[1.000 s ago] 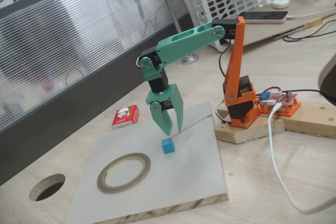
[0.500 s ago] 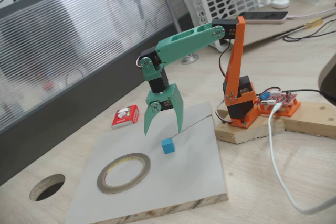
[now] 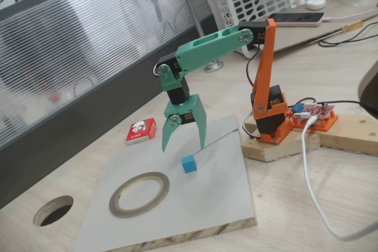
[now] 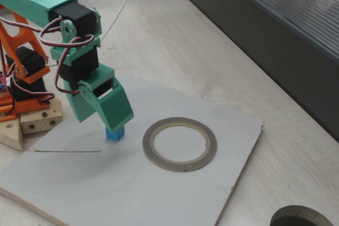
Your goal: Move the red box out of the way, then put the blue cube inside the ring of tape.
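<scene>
Blue cube [image 3: 189,164] under spread tool [image 3: 183,146]

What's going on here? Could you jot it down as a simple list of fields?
hand: green hand open, above the blue cube, not touching it
blue cube: on the grey board, outside the ring of tape
ring of tape: flat on the board, nothing inside
red box: on the table beside the board, apart from the ring

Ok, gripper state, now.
Gripper: open, jaws spread wide, holding nothing, poised just above the blue cube.
</scene>
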{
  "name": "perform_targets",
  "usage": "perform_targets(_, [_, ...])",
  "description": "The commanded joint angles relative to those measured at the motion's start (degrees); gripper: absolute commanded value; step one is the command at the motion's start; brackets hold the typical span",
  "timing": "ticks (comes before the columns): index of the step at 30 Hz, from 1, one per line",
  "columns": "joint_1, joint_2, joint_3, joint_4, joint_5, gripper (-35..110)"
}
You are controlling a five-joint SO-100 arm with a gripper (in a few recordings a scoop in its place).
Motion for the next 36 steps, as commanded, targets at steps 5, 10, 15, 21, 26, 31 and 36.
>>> perform_targets(5, [-0.3,2.6,0.8,0.2,0.2,67])
perform_targets(10, [-0.4,2.6,0.8,0.1,0.1,67])
perform_targets(15, [-0.4,2.5,1.0,0.1,0.1,67])
perform_targets(21, [-0.4,2.6,6.6,0.1,0.1,67])
perform_targets(26, [-0.4,2.6,7.2,0.1,0.1,67])
perform_targets(31, [-0.3,1.9,6.2,0.1,0.1,67])
perform_targets(36, [-0.3,1.7,6.0,0.1,0.1,67])
